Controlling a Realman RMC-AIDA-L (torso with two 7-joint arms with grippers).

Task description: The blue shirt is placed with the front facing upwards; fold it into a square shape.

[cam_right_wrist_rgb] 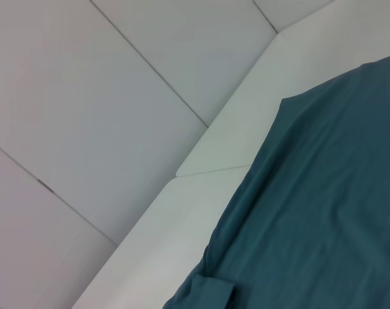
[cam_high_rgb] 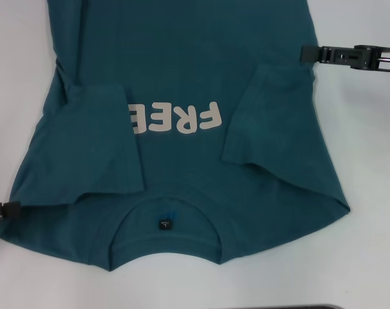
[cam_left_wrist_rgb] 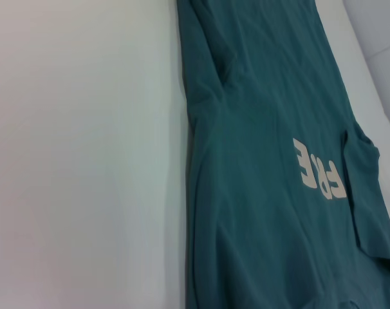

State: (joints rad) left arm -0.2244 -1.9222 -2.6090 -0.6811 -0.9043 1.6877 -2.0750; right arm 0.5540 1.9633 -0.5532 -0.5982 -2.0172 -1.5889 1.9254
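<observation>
The blue shirt (cam_high_rgb: 182, 84) lies flat on the white table, chest up, neckline with its small black label (cam_high_rgb: 165, 224) nearest me. The off-white "FREE" print (cam_high_rgb: 176, 118) reads upside down. Both short sleeves are folded inward over the chest, one on the left (cam_high_rgb: 98, 145) and one on the right (cam_high_rgb: 262, 116). My left gripper (cam_high_rgb: 3, 211) sits at the shirt's left shoulder edge, low by the table. My right gripper (cam_high_rgb: 304, 54) reaches in from the right and its tip meets the shirt's right side edge. The left wrist view shows the shirt (cam_left_wrist_rgb: 272, 167) lengthwise; the right wrist view shows its hem end (cam_right_wrist_rgb: 324, 206).
White table (cam_high_rgb: 369, 161) shows on both sides of the shirt and in front of the collar. The right wrist view shows the table's far corner (cam_right_wrist_rgb: 221, 154) and a tiled floor (cam_right_wrist_rgb: 85, 96) beyond. A dark strip (cam_high_rgb: 336, 306) borders the near edge.
</observation>
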